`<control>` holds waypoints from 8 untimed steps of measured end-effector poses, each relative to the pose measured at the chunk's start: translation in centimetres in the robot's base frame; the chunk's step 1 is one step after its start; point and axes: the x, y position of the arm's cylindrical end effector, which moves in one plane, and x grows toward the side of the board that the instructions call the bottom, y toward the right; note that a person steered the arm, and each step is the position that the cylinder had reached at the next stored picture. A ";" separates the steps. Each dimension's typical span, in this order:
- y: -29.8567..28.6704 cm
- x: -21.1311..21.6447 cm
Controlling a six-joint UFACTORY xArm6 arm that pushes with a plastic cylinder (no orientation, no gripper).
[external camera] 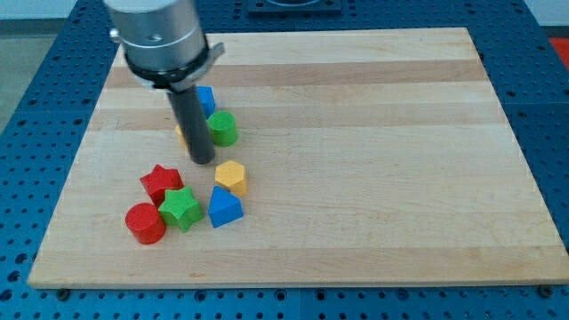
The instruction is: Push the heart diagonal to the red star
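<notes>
The red star [160,181] lies at the board's lower left. A yellow block [230,178], rounded and roughly hexagonal, sits to the right of the star, a short gap away. A second yellow block [180,136] peeks out at the left of the rod; it is mostly hidden and I cannot tell its shape. My tip [204,163] rests on the board between the two yellow blocks, above and to the right of the red star and just up-left of the lower yellow block, apart from both.
A green star [181,210], a red cylinder [145,223] and a blue triangle [223,208] cluster below the red star. A green cylinder [222,129] and a blue cube [206,100] sit right of the rod. The wooden board [373,160] lies on a blue perforated table.
</notes>
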 end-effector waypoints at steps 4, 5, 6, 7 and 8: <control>-3.1 -3.6; -3.9 -5.2; -4.5 -6.4; -5.3 -7.3; -6.6 -7.9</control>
